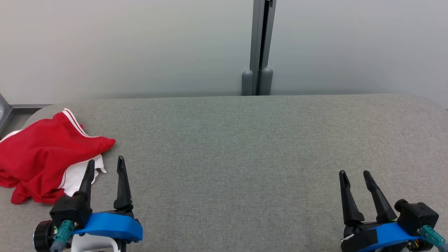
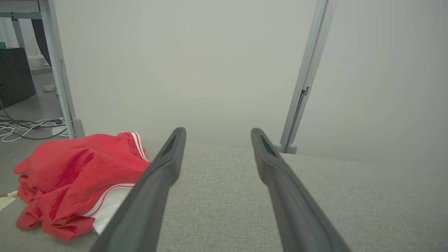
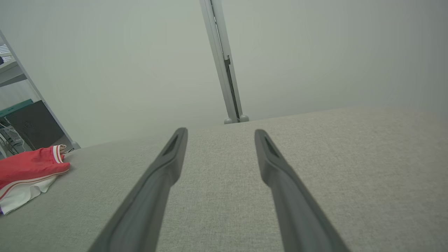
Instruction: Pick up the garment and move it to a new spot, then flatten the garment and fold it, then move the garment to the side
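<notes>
From the head view, a crumpled red garment (image 1: 42,157) with thin white stripes and a white underlayer lies at the left end of the grey woven-cloth surface (image 1: 245,157). The left hand (image 1: 106,160) is just beside it and the right hand (image 1: 354,172) well apart, both with tapered dark fingers spread and empty. In the left wrist view its soft, faintly shiny folds bunch beside the left finger; in the right wrist view it lies far off at the left edge, striped hem showing.
</notes>
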{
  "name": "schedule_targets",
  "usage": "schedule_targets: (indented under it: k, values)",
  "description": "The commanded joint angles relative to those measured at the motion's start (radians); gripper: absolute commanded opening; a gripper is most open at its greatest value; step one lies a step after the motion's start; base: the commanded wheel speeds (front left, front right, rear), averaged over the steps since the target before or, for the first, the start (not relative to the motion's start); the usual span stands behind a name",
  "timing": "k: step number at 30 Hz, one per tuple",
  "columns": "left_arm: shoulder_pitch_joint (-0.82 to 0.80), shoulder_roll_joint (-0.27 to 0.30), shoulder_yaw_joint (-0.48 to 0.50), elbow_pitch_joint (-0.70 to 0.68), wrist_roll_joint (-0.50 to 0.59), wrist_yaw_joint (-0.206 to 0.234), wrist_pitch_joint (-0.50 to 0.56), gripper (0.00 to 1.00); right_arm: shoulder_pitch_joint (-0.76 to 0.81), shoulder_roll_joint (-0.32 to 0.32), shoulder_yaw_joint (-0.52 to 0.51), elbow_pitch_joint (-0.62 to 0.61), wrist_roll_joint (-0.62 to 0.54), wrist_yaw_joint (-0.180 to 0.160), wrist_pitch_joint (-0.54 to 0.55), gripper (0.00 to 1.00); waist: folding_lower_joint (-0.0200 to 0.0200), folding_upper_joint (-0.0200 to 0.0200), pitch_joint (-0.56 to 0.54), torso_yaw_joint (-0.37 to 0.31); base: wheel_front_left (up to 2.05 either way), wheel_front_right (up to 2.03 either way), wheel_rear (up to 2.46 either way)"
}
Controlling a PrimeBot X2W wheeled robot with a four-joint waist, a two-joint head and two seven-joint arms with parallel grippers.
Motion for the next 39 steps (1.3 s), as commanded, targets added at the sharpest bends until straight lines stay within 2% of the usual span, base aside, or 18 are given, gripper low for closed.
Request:
schedule_targets:
  k: [1, 5, 21, 32, 39]
  values:
    - [0.004, 0.009, 0.001, -0.010, 0.018, 0.007, 0.009, 1.00, 0.015, -0.007, -0.001, -0.006, -0.019, 0.002, 0.002, 1.00, 0.0000, 0.0000, 0.000, 0.001, 0.00, 0.00, 0.00]
    - [0.014, 0.012, -0.003, -0.027, 0.048, 0.030, 0.056, 1.00, 0.018, -0.007, -0.001, -0.017, -0.056, 0.002, 0.014, 1.00, 0.0000, 0.0000, -0.003, 0.005, 0.00, 0.00, 0.00]
    - [0.036, 0.023, 0.002, -0.072, 0.028, 0.066, 0.152, 1.00, 0.029, -0.007, -0.019, -0.046, -0.075, 0.002, 0.076, 1.00, 0.0000, 0.0000, -0.003, 0.004, 0.00, 0.00, 0.00]
    - [0.041, 0.040, 0.001, -0.097, 0.021, 0.079, 0.198, 1.00, 0.035, -0.007, -0.034, -0.065, -0.067, 0.002, 0.101, 1.00, 0.0000, 0.0000, 0.001, 0.006, 0.00, 0.00, 0.00]
    - [0.047, 0.050, 0.006, -0.097, 0.011, 0.073, 0.182, 1.00, 0.037, -0.007, -0.046, -0.063, -0.062, 0.002, 0.103, 1.00, 0.0000, 0.0000, 0.001, 0.003, 0.00, 0.00, 0.00]
